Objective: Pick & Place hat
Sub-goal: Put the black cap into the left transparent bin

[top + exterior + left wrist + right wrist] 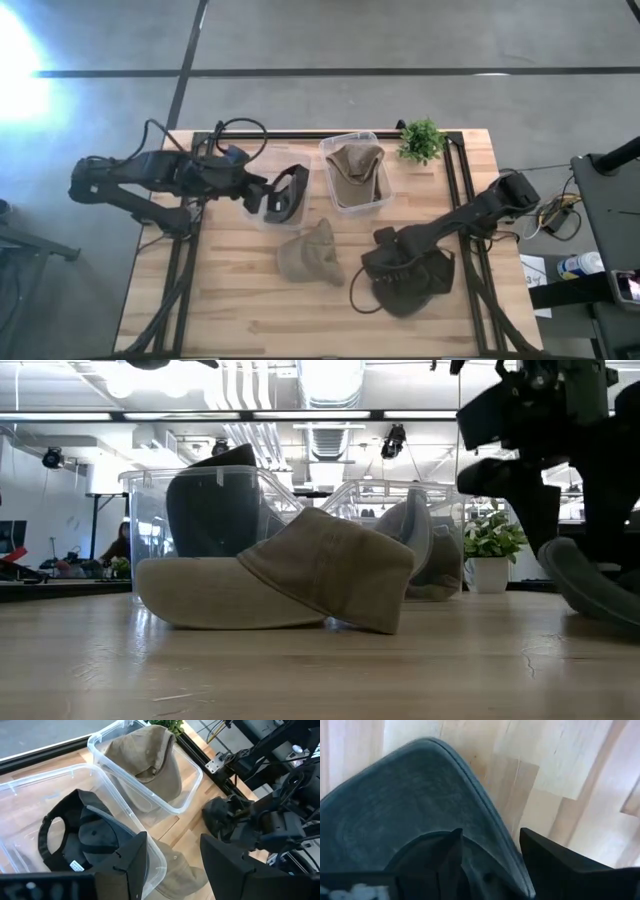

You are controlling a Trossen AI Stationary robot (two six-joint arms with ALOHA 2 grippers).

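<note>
Your right gripper (385,262), fingers spread, straddles the dark cap's (410,280) brim at lower right; your left gripper (262,190) hangs open above the black-cap bin (262,215).

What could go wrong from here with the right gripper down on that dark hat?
The right gripper sits open at the edge of the dark hat; closing there may catch only thin fabric, which could slip out on lifting. The tan hat lies loose just beside it, so a swing toward the bins could drag it. The left gripper hovers open over the bin with the black cap, crowding that drop spot.
</note>
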